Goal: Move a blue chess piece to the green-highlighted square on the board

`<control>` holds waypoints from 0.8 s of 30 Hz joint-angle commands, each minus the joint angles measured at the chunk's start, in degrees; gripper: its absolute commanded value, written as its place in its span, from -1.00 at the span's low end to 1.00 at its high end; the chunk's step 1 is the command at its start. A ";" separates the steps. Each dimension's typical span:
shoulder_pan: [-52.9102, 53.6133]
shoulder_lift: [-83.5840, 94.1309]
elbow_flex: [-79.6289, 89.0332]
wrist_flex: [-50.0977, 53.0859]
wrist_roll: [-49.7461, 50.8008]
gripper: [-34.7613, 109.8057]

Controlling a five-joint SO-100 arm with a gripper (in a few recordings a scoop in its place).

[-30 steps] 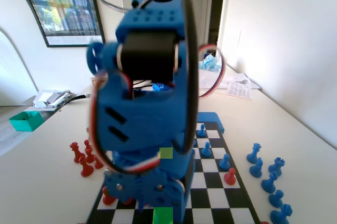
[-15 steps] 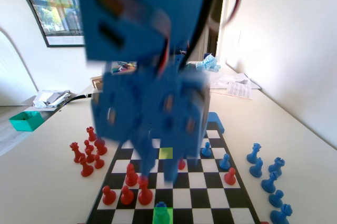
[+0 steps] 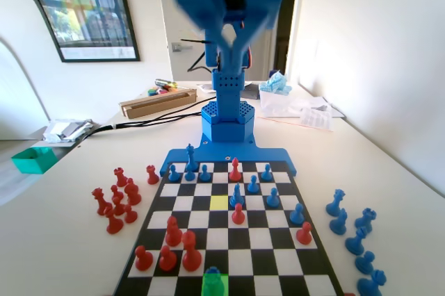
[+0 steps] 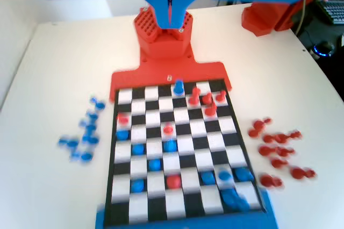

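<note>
The end effector [image 4: 171,16] hangs high above the board [image 3: 316,244], blurred at the top of the fixed view; in the wrist view its two jaws meet in a thin line with nothing between them, so it is clenched and carries nothing. The blue chess piece [image 3: 213,276] stands on the green-highlighted square [image 3: 214,287] at the near edge of the board in the fixed view, in the last row, touching the bottom of the picture. In the wrist view the same pawn [image 4: 178,86] sits in the far row, just beside the red rim.

A yellow-lime square [image 3: 219,201] lies bare in the middle of the board. To the left of the pawn in the fixed view, three red pawns [image 3: 167,257] cluster close together in the next row, with no empty square between the nearest and the green one. To its right the near rows are open up to a red pawn [image 3: 304,233] by the right edge. Off the board, captured red pieces [image 3: 115,202] stand on the tabletop [image 3: 55,240] at the left, some near the rim, and blue pieces [image 3: 354,237] stand at the right, near the rim.
</note>
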 commanded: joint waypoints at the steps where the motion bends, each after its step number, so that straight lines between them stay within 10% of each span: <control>1: -1.49 16.61 7.56 4.92 -3.08 -0.51; 24: -1.76 53.70 39.90 7.38 -12.39 -0.51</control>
